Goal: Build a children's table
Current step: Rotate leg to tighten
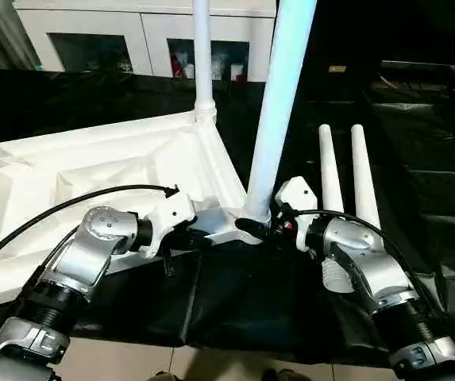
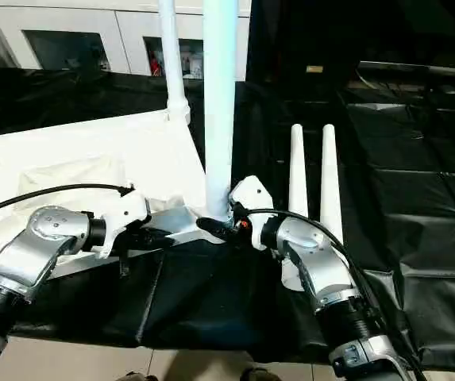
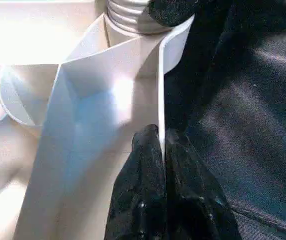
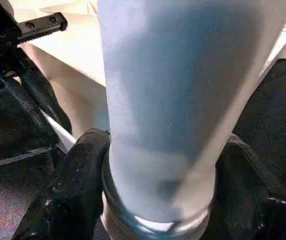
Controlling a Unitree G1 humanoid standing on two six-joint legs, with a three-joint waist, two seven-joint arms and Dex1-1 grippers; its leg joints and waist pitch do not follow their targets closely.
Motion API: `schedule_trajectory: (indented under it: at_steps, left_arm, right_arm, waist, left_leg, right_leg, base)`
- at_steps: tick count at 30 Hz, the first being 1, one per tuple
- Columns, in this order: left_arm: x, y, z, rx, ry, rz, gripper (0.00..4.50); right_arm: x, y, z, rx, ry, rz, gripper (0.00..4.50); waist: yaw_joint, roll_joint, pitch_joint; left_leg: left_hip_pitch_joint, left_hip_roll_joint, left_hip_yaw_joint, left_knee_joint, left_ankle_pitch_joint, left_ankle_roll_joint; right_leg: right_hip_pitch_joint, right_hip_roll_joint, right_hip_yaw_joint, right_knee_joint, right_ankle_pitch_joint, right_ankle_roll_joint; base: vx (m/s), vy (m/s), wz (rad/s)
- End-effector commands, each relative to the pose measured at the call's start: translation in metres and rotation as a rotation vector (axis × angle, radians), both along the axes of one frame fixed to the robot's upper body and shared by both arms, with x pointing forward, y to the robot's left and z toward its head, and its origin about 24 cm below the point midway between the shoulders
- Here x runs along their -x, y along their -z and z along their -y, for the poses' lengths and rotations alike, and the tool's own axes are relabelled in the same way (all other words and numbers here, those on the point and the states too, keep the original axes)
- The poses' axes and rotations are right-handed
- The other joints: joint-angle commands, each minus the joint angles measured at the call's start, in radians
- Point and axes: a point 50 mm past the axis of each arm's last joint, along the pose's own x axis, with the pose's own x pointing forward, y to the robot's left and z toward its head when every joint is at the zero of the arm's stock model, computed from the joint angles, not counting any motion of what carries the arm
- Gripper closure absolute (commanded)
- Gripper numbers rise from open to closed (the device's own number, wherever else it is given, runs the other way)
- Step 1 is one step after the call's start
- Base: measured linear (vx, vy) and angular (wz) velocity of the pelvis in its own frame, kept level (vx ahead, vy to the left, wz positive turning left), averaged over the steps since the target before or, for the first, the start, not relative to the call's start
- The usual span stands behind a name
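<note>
My right hand [image 1: 268, 226] clamps the base of the near leg [image 1: 279, 111] where it enters the corner socket; my left hand [image 3: 161, 150] pinches the tabletop's rim [image 3: 160, 95]. The top [image 1: 92, 171] lies underside-up on the black-covered desk [image 1: 235, 294], far leg [image 1: 202, 55] seated, two spare legs [image 1: 346, 171] beside. Next, I'd judge, screw this leg fully home, turn by turn, regripping between.

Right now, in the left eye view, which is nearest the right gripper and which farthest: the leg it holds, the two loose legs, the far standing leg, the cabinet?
1. Held leg, in the right gripper.
2. Loose legs, lying just beyond.
3. Far leg, at the top's back corner.
4. Cabinet, behind everything.
</note>
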Motion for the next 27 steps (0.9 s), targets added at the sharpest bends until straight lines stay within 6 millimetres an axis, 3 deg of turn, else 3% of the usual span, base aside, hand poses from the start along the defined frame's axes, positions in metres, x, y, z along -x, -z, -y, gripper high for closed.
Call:
schedule_trajectory:
  at_steps: [1,4,7,9,14,19,21,23,27]
  left_arm:
    - [0.002,-0.001,0.004,0.016,0.021,0.001,4.5]
    - [-0.002,0.002,0.008,0.034,-0.034,0.0,4.5]
    - [-0.007,0.005,0.012,0.041,-0.084,0.001,4.5]
    - [-0.013,0.009,0.017,0.044,-0.143,-0.002,4.5]
    - [-0.03,0.011,0.033,0.042,-0.305,0.021,4.5]
    - [-0.042,0.013,0.054,0.047,-0.455,0.018,4.5]
    - [-0.045,0.015,0.058,0.04,-0.491,0.018,4.5]
    - [-0.047,0.017,0.065,0.032,-0.521,0.019,4.5]
    - [-0.048,0.016,0.068,0.037,-0.51,0.021,4.5]
  right_arm:
    - [-0.001,0.005,0.002,0.026,0.016,-0.02,1.83]
    - [-0.004,0.011,0.0,0.01,0.106,-0.051,1.83]
    - [-0.007,0.015,-0.005,-0.013,0.176,-0.068,1.83]
    - [-0.009,0.02,-0.011,-0.044,0.261,-0.098,1.83]
    - [-0.015,0.033,-0.029,-0.072,0.489,-0.175,1.83]
    - [-0.019,0.044,-0.047,-0.046,0.643,-0.233,1.83]
    - [-0.021,0.045,-0.051,-0.051,0.678,-0.247,1.83]
    - [-0.025,0.042,-0.06,-0.086,0.695,-0.253,1.83]
    - [-0.026,0.038,-0.068,-0.131,0.657,-0.247,1.83]
  waist:
    - [0.004,-0.005,-0.079]
    - [0.004,-0.004,-0.078]
    - [0.001,-0.007,-0.067]
    - [0.0,-0.006,-0.065]
    - [-0.001,-0.002,-0.065]
    - [-0.003,-0.003,-0.062]
    - [-0.003,-0.006,-0.064]
    - [-0.004,-0.001,-0.065]
    - [-0.008,0.001,-0.068]
  left_leg:
    - [-0.004,0.011,0.003,-0.047,-0.105,0.072]
    - [-0.003,0.011,0.004,-0.047,-0.114,0.065]
    - [0.004,0.01,0.003,-0.054,-0.196,0.036]
    - [0.01,0.009,0.002,-0.056,-0.226,0.018]
    - [0.014,0.005,-0.001,-0.058,-0.245,-0.007]
    - [0.021,-0.001,-0.004,-0.058,-0.301,-0.006]
    - [0.021,0.0,-0.004,-0.059,-0.306,0.006]
    - [0.023,0.0,-0.006,-0.062,-0.324,0.009]
    - [0.015,0.004,-0.011,-0.069,-0.339,0.016]
  right_leg:
    - [0.076,-0.048,0.047,-0.053,-0.088,-0.242]
    - [0.074,-0.049,0.047,-0.055,-0.109,-0.239]
    - [0.068,-0.05,0.045,-0.074,-0.278,-0.197]
    - [0.063,-0.052,0.046,-0.084,-0.364,-0.167]
    - [0.058,-0.05,0.045,-0.092,-0.422,-0.139]
    - [0.047,-0.049,0.037,-0.108,-0.525,-0.092]
    - [0.049,-0.049,0.037,-0.11,-0.503,-0.09]
    - [0.047,-0.049,0.033,-0.113,-0.507,-0.089]
    - [0.056,-0.052,0.029,-0.114,-0.484,-0.087]
  base:
    - [0.0,0.0,0.0]
    - [0.0,0.0,0.0]
    - [0.0,0.0,0.0]
    - [0.0,0.0,0.0]
    - [0.0,0.0,0.0]
    - [0.0,0.0,0.0]
    - [0.0,0.0,0.0]
    - [0.0,0.0,0.0]
    - [0.0,0.0,0.0]
